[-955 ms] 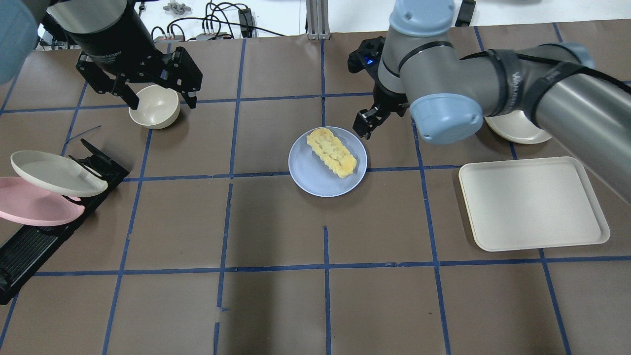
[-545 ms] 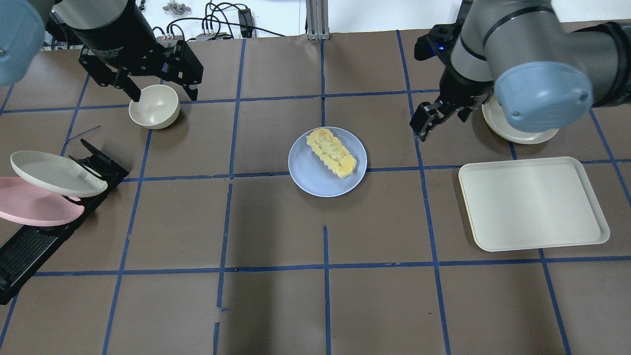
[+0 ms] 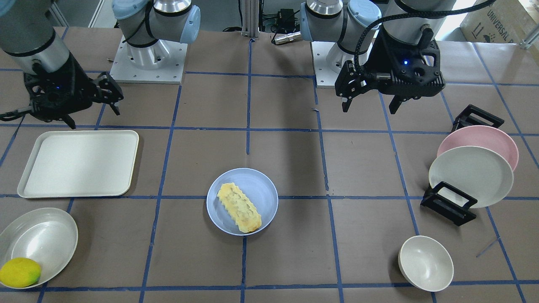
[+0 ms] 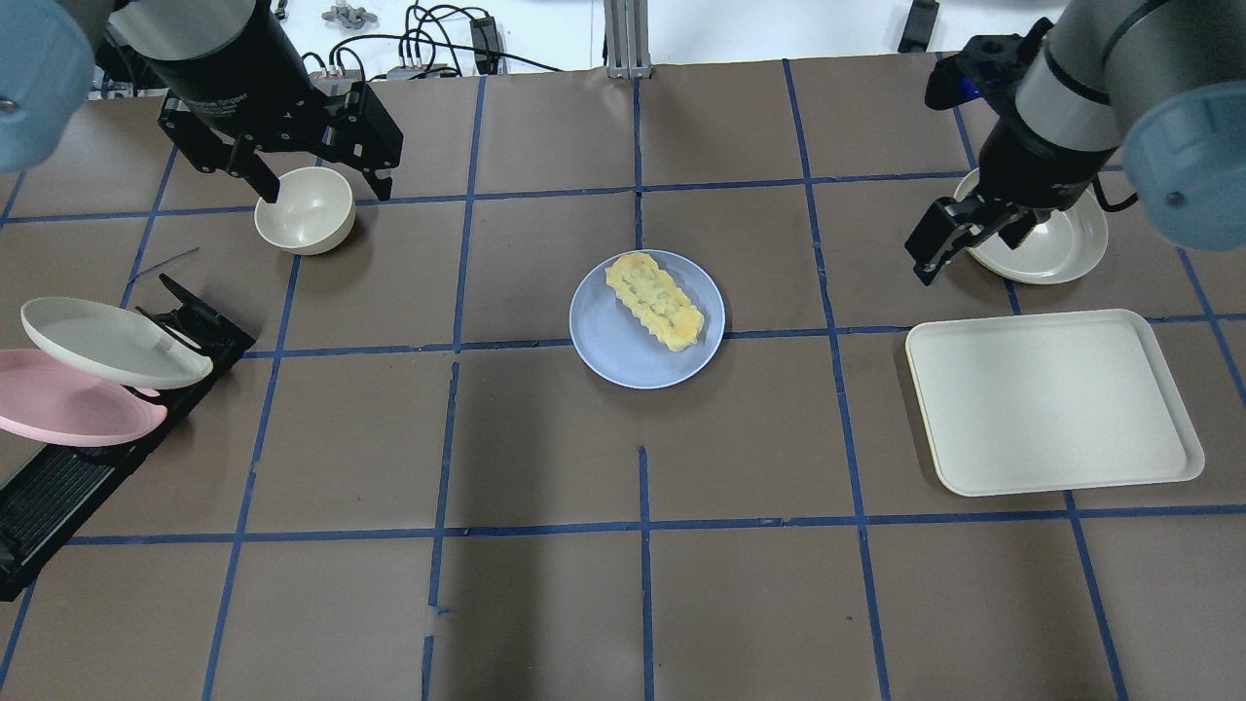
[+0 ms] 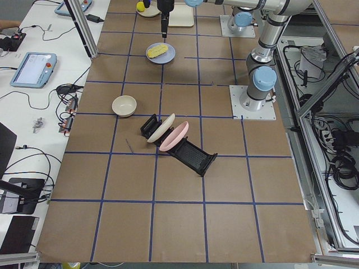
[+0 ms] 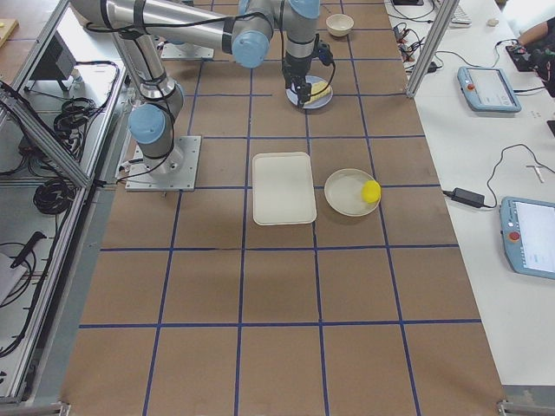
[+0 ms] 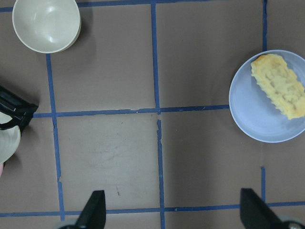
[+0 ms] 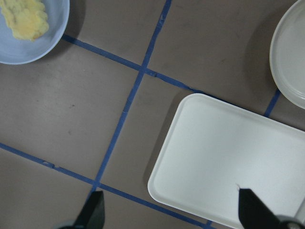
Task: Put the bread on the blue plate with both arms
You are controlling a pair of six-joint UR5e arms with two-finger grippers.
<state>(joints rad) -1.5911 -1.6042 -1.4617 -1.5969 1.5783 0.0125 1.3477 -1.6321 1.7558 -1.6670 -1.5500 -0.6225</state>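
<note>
- The left tool (image 3: pixel 370 108) hangs raised on the robot's side of the desk (image 3: pixel 370 168). Its fingers are spread wide with nothing between them. The left wrist view looks down from this height on bare desk, with the plate off to one side.
- The right tool (image 3: pixel 93 117) hangs likewise, released and empty, above the desk just robot-ward of the cream tray (image 3: pixel 78 164). I judge both are held high and well apart from the plate so as not to disturb what lies on it.
- Beyond the left tool, a black rack (image 3: pixel 448 204) props up a cream plate (image 3: pixel 471 176) and a pink plate (image 3: pixel 484 136) behind it, both tilted. The rack sits well to the side and blocks nothing.
- Mid-desk lies the blue plate (image 3: pixel 265 189), flat on a crossing of the blue tape lines.
- The bread (image 3: pixel 238 207) rests on it, lying diagonally and wholly inside the rim, with bare plate left on one side. By the look of it, the placing is done.
- Farthest out, a cream bowl (image 3: pixel 426 263) stands on the left arm's side.
- On the right arm's side, a shallow cream dish (image 3: pixel 38 240) holds a lemon (image 3: pixel 20 272) at its edge.
- Neither the tray nor the rack lies on a tool's line to the plate.
</note>
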